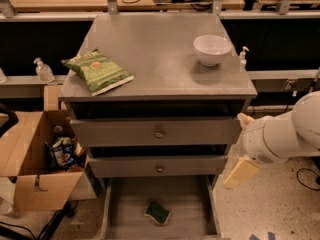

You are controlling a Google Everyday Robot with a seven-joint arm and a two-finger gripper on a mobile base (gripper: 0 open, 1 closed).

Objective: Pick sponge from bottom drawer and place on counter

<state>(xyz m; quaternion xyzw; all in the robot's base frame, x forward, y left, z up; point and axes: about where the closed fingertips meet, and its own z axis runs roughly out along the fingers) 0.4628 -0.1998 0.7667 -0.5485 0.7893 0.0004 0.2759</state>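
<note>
The sponge (158, 212) lies flat in the open bottom drawer (120, 219), dark green face up with a yellowish edge, near the middle of the floor. The counter (155, 54) is the grey top of the cabinet. My gripper (240, 172) hangs to the right of the cabinet, level with the middle drawer, on a white arm (285, 131). It is apart from the sponge, up and to its right, and holds nothing that I can see.
A green chip bag (97, 71) lies at the counter's left edge and a white bowl (212, 49) stands at its right. Two upper drawers (157, 132) with round knobs are closed. An open cardboard box (37, 159) stands at the left.
</note>
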